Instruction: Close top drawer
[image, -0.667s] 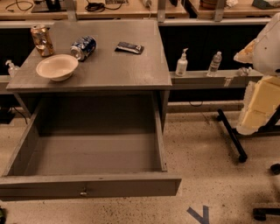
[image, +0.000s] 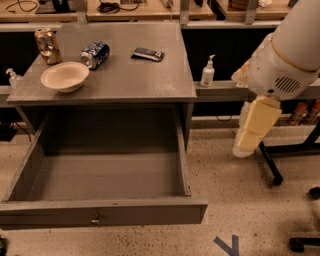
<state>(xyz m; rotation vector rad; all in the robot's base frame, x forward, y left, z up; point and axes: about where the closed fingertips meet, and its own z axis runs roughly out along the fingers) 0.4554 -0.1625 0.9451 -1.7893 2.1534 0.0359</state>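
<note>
The top drawer (image: 100, 212) is a wide grey wooden drawer, pulled far out of the grey cabinet (image: 130, 85) toward the camera. Its shallow box (image: 110, 175) is empty, and a small metal knob (image: 95, 219) sits at the centre of the long front panel. My gripper (image: 248, 142), cream-coloured, hangs pointing down from the white arm (image: 285, 60) to the right of the cabinet. It is level with the drawer's right side and apart from it, touching nothing.
On the cabinet top are a cream bowl (image: 65, 76), a blue can on its side (image: 95, 54), an upright brown can (image: 47, 46) and a dark packet (image: 148, 54). A pump bottle (image: 207, 72) stands on a ledge at right. Black stand legs (image: 270, 167) rest on the floor at right.
The arm and gripper have moved left and lower, closer to the cabinet's right side. The drawer stands as open as before.
</note>
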